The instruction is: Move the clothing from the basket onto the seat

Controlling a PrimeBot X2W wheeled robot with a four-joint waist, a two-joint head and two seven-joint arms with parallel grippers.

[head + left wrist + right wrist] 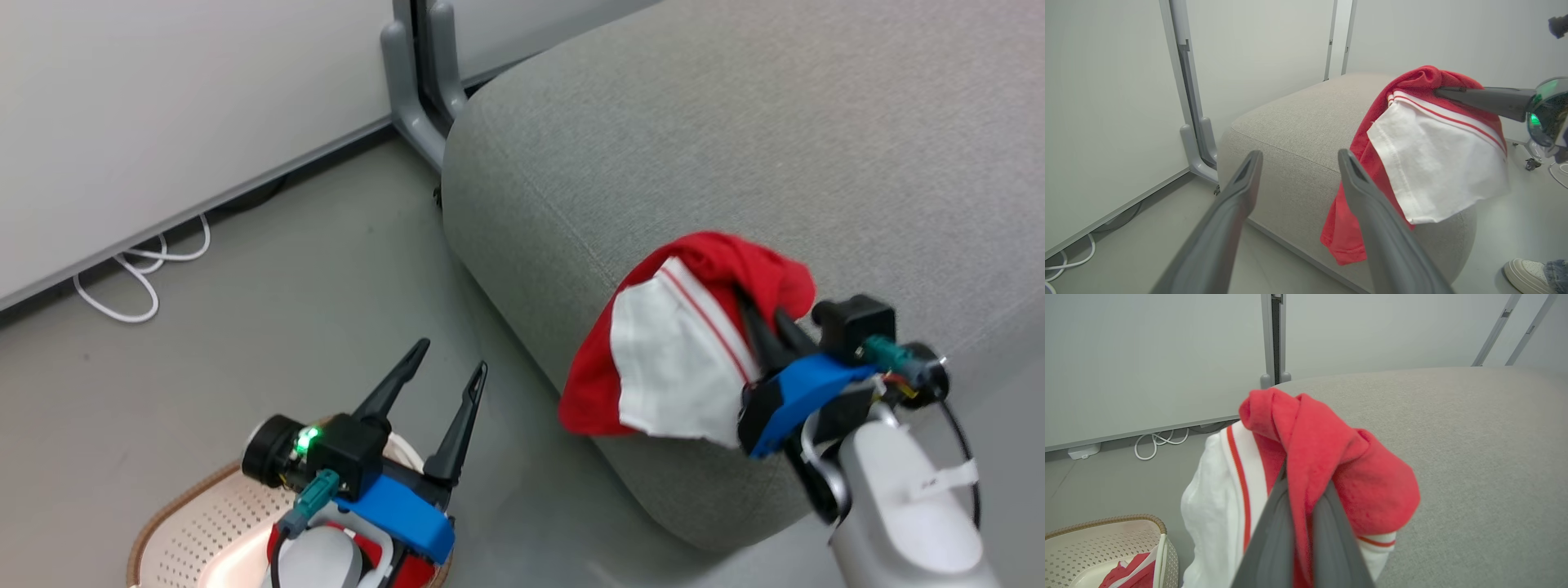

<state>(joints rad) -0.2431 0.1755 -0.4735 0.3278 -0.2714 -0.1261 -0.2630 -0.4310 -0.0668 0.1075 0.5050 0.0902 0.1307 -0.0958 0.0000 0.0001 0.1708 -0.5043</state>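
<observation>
My right gripper is shut on a red garment of the clothing with a white panel and trim. It holds the garment up over the near left corner of the grey seat, and the fabric hangs down the seat's side. The right wrist view shows the fingers pinching the bunched red fabric above the seat. My left gripper stands open and holds nothing above the basket on the floor. More red clothing lies in the basket. From the left wrist view, the open gripper points at the seat and the hanging garment.
A grey partition foot stands at the seat's far left corner, against a white wall panel. A white cable loops on the floor under the panel. A person's shoe is on the floor beyond the seat. Bare grey floor lies between basket and seat.
</observation>
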